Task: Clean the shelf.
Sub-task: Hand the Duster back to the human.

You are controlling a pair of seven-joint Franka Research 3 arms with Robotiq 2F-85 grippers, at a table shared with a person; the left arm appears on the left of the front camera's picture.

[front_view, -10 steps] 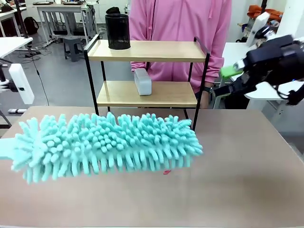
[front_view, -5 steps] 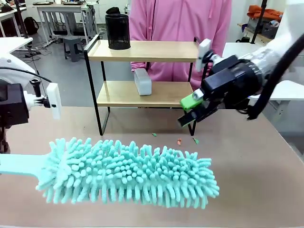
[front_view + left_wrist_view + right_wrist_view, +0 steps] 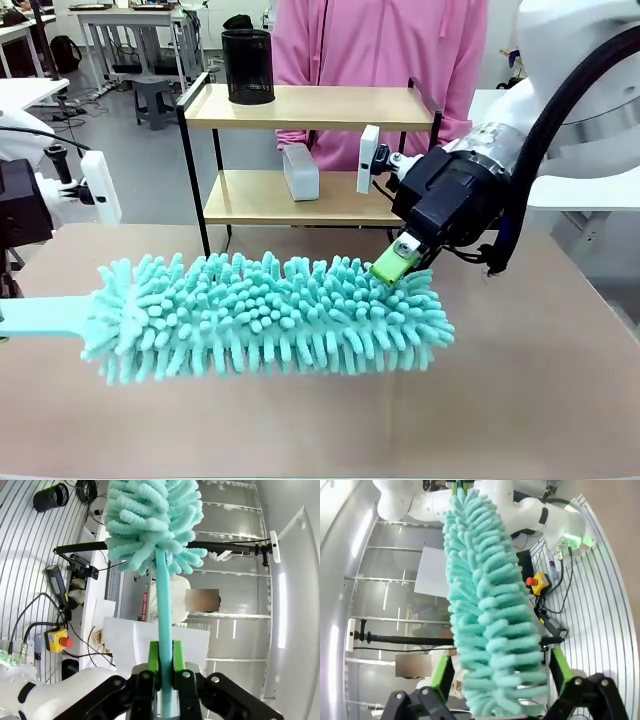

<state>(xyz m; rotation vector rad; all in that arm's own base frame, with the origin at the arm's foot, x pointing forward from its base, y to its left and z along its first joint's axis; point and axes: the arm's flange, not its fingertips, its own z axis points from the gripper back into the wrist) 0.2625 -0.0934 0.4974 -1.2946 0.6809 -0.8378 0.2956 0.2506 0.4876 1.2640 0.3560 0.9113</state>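
The shelf stands at the table's far side, with two light wood boards in a black frame. A fluffy teal duster hangs level over the table in front of it, its flat handle running off the left edge. In the left wrist view my left gripper is shut on the duster's handle. My right gripper is at the duster's right tip. In the right wrist view that gripper is open, its green fingers standing wide on either side of the duster head.
A black mesh cup stands on the shelf's top board and a grey box on the lower one. A person in a pink top stands behind the shelf. The brown table has free room at the front and right.
The duster swung forward, then came up a little. My right gripper came down and left from the far right to the duster's right tip. Small bits on the table are now hidden behind the duster.
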